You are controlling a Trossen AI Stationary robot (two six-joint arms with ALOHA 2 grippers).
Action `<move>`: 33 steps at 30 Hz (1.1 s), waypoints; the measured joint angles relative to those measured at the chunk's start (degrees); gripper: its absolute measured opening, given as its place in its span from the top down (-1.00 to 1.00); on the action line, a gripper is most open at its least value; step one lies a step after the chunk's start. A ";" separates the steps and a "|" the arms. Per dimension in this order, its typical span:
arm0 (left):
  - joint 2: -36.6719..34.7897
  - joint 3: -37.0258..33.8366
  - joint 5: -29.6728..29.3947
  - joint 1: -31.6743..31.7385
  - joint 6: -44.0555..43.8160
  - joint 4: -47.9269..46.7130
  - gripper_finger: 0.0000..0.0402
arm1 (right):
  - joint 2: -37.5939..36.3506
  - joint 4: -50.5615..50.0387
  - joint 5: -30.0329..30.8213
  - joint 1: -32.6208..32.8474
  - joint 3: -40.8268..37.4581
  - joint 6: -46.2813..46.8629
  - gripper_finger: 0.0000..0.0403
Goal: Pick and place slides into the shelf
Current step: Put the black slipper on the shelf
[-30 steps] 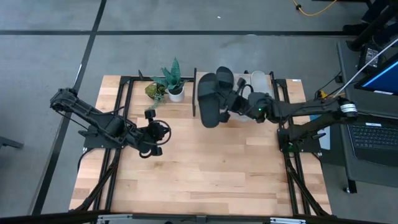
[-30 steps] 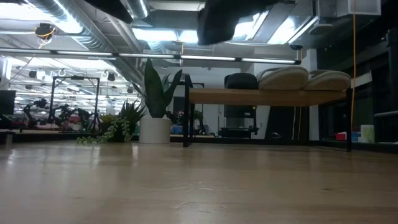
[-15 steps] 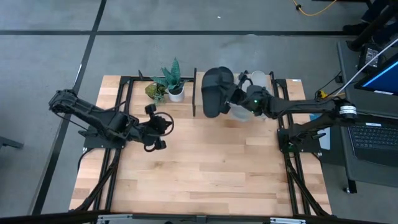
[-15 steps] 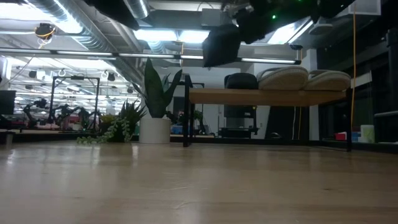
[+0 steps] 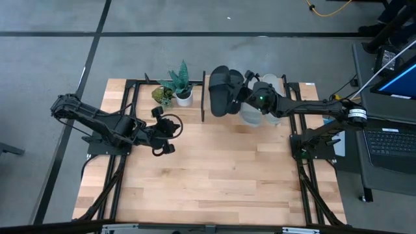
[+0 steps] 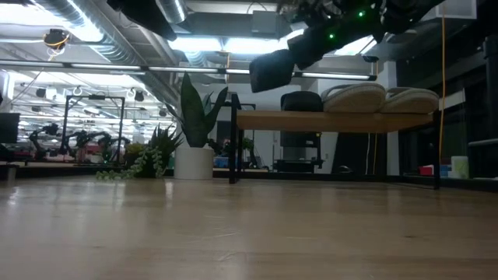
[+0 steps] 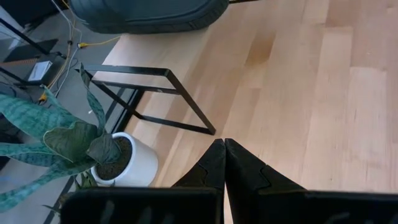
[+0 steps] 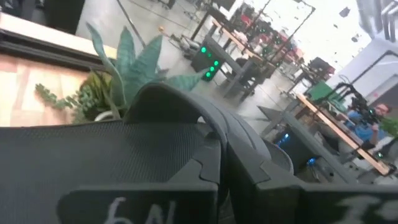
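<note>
A black slide point(image 5: 220, 92) hangs in the air over the left end of the shelf point(image 6: 334, 120), with my right gripper point(image 5: 242, 97) shut on it. In the low view this slide point(image 6: 272, 70) is above the level of the shelf's top board. On that board rest another black slide point(image 6: 302, 101) and two light grey slides point(image 6: 354, 97) point(image 6: 408, 99). My left gripper point(image 5: 170, 127) hovers shut over the table, left of the shelf, holding nothing; its fingertips point(image 7: 224, 155) are together. My right gripper holds the black slide where the strap point(image 8: 186, 106) rises from the ribbed footbed point(image 8: 93, 149); the fingers point(image 8: 205, 177) hide the exact spot. It reaches nearly level from the table's right side. The slide hangs clear of the shelf, tilted, its near end lowest.
A potted plant point(image 5: 182, 91) and a small trailing plant point(image 5: 161, 95) stand just left of the shelf's black frame point(image 5: 203, 97). A laptop point(image 5: 390, 146) sits beyond the table's right edge. The wooden tabletop point(image 5: 214, 175) spreads out in front of the shelf.
My right gripper has carried the black slide toward the table's far edge and downward, turning it a little; the slide now hangs over the shelf's left end instead of in front of it. My left gripper has drifted slightly toward the shelf, still shut.
</note>
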 joint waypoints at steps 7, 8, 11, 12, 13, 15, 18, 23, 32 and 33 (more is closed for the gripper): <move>0.00 0.00 0.00 0.02 0.09 -0.02 1.00 | 0.02 -0.08 -1.23 -1.58 0.16 -0.27 0.94; 0.00 0.00 0.00 0.00 0.09 -0.02 1.00 | 0.02 0.11 -1.71 -1.62 0.16 -0.62 0.94; 0.00 0.00 0.00 0.01 0.09 -0.02 1.00 | 0.80 0.61 -2.85 -1.65 0.16 -1.69 0.94; 0.00 0.00 0.01 0.00 0.09 -0.04 1.00 | 1.27 0.47 -3.24 -1.85 0.16 -1.75 0.94; 0.00 0.00 0.00 0.00 0.09 -0.02 1.00 | 1.96 0.79 -3.13 -2.00 0.16 -1.83 0.94; 0.00 0.00 0.00 0.00 0.09 -0.04 1.00 | 3.19 1.67 -2.67 -2.27 0.16 -2.07 0.94; 0.00 0.00 0.01 0.00 0.09 -0.04 1.00 | 4.23 4.55 -2.75 -3.02 0.16 -2.27 0.94; 0.00 0.00 0.00 0.00 0.11 -0.04 1.00 | 4.52 3.89 -3.95 -4.07 0.16 -2.13 0.94; 0.00 0.00 0.00 0.00 0.11 -0.02 1.00 | 5.60 5.49 -4.34 -4.18 0.16 -2.57 0.94; 0.00 0.00 0.00 0.00 0.11 -0.05 1.00 | 5.64 5.84 -4.34 -4.18 0.16 -3.32 0.94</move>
